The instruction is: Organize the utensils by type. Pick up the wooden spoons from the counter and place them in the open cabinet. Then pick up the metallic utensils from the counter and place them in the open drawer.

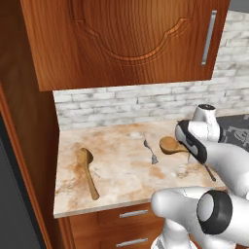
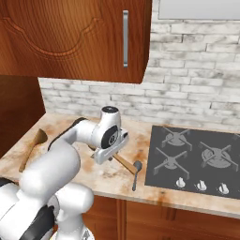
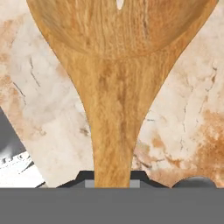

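My gripper (image 3: pixel 112 183) is shut on the neck of a wooden spoon (image 3: pixel 114 87), just below its round bowl. That spoon (image 1: pixel 170 145) is low over the beige counter (image 1: pixel 121 175), and its handle (image 2: pixel 123 163) sticks out past my hand (image 2: pixel 108 146). A second wooden spoon (image 1: pixel 87 171) lies at the counter's left end, also seen in the right base view (image 2: pixel 31 149). A small slim silver utensil (image 1: pixel 151 153) lies between the two. A darker small spoon (image 2: pixel 135 171) rests by the held spoon's handle end. The open drawer is out of view.
A black cooktop (image 2: pixel 192 159) takes up the counter's right part. A closed upper cabinet (image 1: pixel 126 39) hangs over the counter, before a grey brick wall (image 1: pixel 146 104). A tall reddish-brown wood panel (image 1: pixel 26 146) bounds the left end. Closed drawers (image 1: pixel 132 214) sit under the front edge.
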Available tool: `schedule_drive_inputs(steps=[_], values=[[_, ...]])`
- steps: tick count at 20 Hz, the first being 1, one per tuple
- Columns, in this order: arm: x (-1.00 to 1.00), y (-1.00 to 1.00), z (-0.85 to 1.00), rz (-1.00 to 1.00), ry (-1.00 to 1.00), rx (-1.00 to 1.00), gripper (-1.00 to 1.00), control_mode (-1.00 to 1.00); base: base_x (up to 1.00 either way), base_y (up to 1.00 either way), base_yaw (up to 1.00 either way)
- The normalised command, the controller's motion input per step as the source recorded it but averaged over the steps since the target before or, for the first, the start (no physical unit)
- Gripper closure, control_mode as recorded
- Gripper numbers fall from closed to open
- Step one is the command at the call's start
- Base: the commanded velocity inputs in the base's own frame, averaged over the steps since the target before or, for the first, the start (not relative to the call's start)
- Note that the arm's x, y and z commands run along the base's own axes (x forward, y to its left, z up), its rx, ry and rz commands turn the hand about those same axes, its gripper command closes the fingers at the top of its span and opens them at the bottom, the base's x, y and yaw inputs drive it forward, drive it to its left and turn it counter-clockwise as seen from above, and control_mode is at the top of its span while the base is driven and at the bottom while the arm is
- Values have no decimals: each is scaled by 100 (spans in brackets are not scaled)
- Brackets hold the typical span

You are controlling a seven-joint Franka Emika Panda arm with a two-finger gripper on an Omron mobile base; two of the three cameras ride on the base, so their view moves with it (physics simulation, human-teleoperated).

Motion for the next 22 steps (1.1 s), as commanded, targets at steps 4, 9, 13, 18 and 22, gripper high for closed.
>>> schedule_drive_inputs(steps=[4, 9, 13, 18, 22], values=[[-55, 45, 49, 39, 1, -4, 100, -100, 0, 0, 0], [-37, 47, 52, 33, 0, -3, 100, -100, 0, 0, 0], [-21, 31, 64, 20, -1, 0, 100, -100, 0, 0, 0], [-13, 30, 46, 10, 4, 2, 100, -100, 0, 0, 0], [-1, 6, 9, 1, 0, 0, 100, -100, 0, 0, 0]])
